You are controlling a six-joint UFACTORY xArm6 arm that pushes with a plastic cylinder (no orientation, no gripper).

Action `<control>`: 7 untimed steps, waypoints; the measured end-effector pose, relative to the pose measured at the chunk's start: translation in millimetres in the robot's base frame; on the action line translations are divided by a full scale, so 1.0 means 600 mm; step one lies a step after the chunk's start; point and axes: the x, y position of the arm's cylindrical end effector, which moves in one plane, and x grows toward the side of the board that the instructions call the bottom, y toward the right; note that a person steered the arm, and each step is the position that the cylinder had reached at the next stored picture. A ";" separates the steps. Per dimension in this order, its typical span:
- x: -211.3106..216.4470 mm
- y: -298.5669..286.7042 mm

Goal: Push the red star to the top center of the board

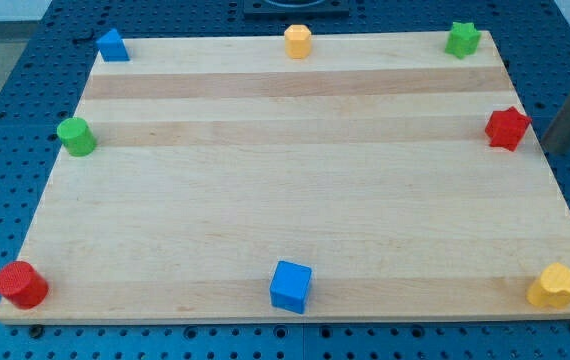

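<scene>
The red star (507, 128) lies at the right edge of the wooden board (295, 190), a little above mid-height. My tip (556, 147) is just to the right of the red star, off the board's edge, with a small gap between them. The rod slants up towards the view's right edge. The yellow hexagon (297, 41) sits at the top centre of the board.
A green star (462, 39) is at the top right corner and a blue block (112, 45) at the top left. A green cylinder (76, 136) is at the left edge. Along the bottom are a red cylinder (21, 285), a blue cube (290, 286) and a yellow heart (556, 287).
</scene>
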 end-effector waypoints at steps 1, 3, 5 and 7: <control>-0.003 -0.014; -0.029 -0.105; -0.125 -0.242; -0.235 -0.386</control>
